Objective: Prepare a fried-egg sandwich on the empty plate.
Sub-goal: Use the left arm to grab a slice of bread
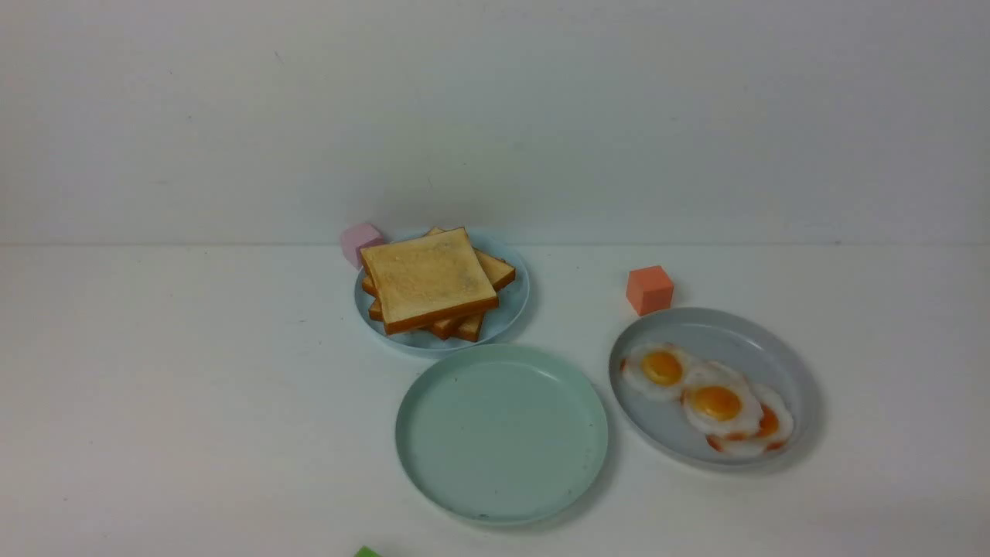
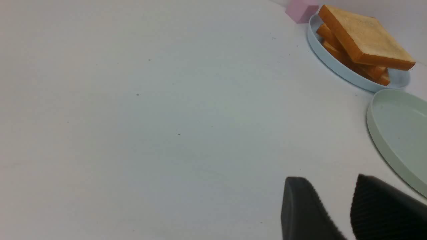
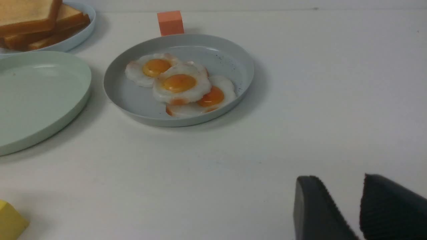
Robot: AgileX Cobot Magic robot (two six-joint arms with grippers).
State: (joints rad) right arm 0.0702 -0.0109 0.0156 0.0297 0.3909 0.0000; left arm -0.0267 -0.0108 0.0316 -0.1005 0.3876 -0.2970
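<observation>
Left tool (image 2: 330,178) and right tool (image 3: 340,178) both sit parted, empty, short of the mint plate (image 1: 501,433). Toast stack (image 1: 428,278) lies just behind that plate, eggs (image 1: 715,402) overlap right of it; I risk dragging two eggs together.

Both the left tool (image 2: 337,215) and the right tool (image 3: 348,215) narrowly parted and empty.

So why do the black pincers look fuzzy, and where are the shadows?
Left wrist view: the left pincer sits very close, so it looks soft. Right wrist view: same for the right pincer. Front view: soft light, faint shadows right of the grey plate and orange cube.
</observation>
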